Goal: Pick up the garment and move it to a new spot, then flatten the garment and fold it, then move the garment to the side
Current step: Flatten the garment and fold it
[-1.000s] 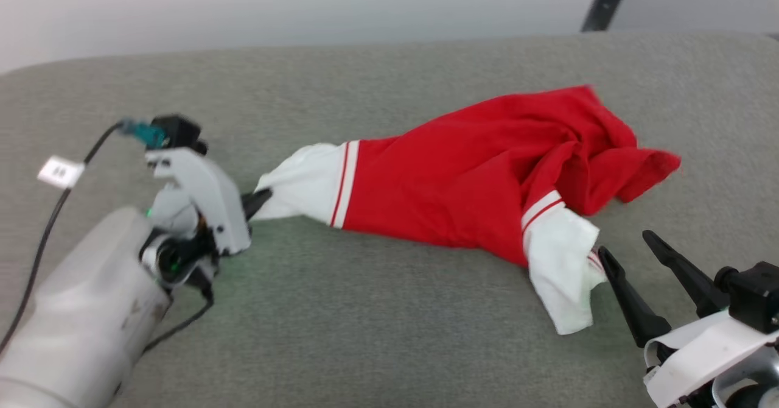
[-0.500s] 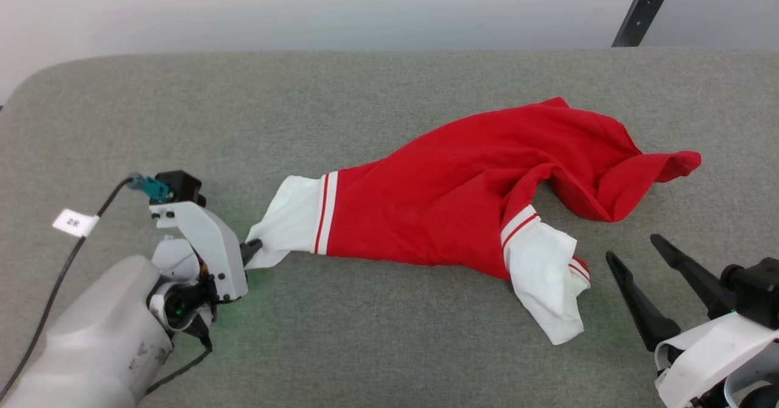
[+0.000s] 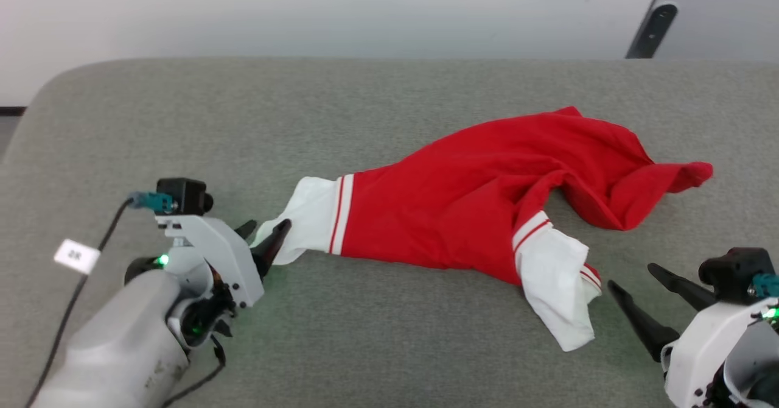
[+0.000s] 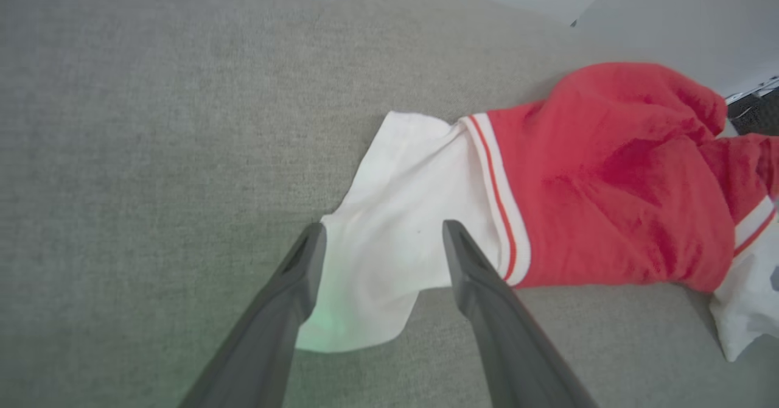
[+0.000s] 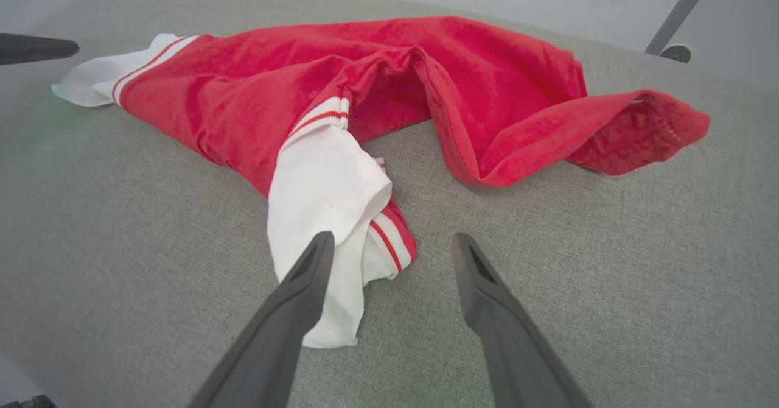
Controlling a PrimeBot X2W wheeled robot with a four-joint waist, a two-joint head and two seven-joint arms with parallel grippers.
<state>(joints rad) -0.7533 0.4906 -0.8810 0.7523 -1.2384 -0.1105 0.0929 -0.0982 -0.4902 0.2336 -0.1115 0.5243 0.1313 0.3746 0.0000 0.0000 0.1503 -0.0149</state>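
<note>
Loosely crumpled, the red, white-sleeved garment [image 3: 462, 213] lies ungripped; left end effector [image 3: 268, 226] and right end effector [image 3: 631, 276] both wide.

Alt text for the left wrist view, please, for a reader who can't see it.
The open left gripper hangs over the end of a white sleeve, its two dark fingers spread apart with nothing pinched between them. The sleeve belongs to a rumpled red shirt with red-and-white striped trim, lying on a grey fabric surface.
</note>
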